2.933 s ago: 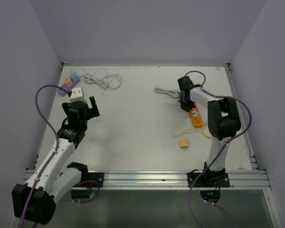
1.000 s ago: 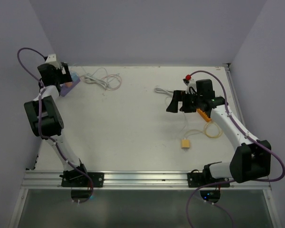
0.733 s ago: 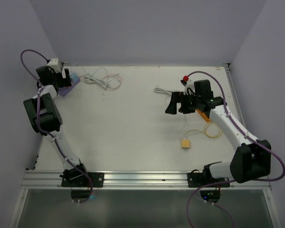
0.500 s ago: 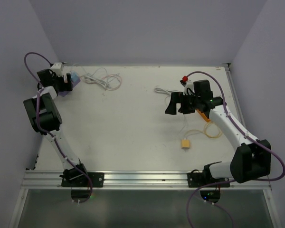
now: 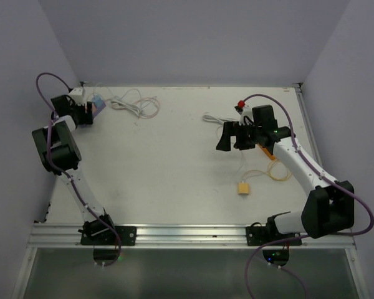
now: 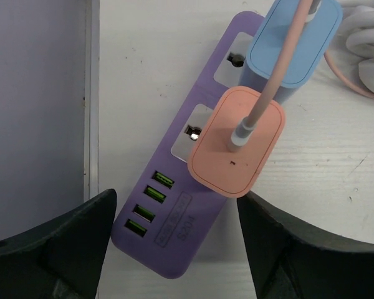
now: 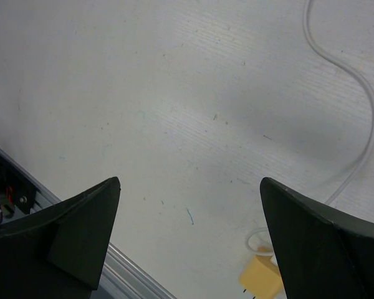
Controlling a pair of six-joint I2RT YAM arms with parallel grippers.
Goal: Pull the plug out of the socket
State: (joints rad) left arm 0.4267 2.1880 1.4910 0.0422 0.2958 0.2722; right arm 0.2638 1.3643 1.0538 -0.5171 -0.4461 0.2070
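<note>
A purple socket strip (image 6: 168, 221) with green USB ports lies by the back-left wall (image 5: 100, 106). A pink plug (image 6: 237, 146) and a blue plug (image 6: 293, 43) sit in its two sockets, the pink one nearer the USB end. My left gripper (image 6: 176, 198) (image 5: 87, 113) hangs over that end, open, one finger on each side of the strip, the right finger (image 6: 280, 249) close beside the pink plug. My right gripper (image 7: 190, 187) (image 5: 230, 136) stands open over bare table at mid-right, holding nothing.
White and pink cables (image 5: 134, 103) coil right of the purple strip. An orange strip (image 5: 266, 150), white cable (image 7: 355, 81) and a loose yellow plug (image 5: 242, 188) (image 7: 260, 278) lie under and near the right arm. The left wall (image 6: 37, 93) runs right beside the purple strip.
My left gripper moved back and left into the back-left corner onto the purple strip, and its jaws have narrowed. The right arm has risen and its gripper has opened.
</note>
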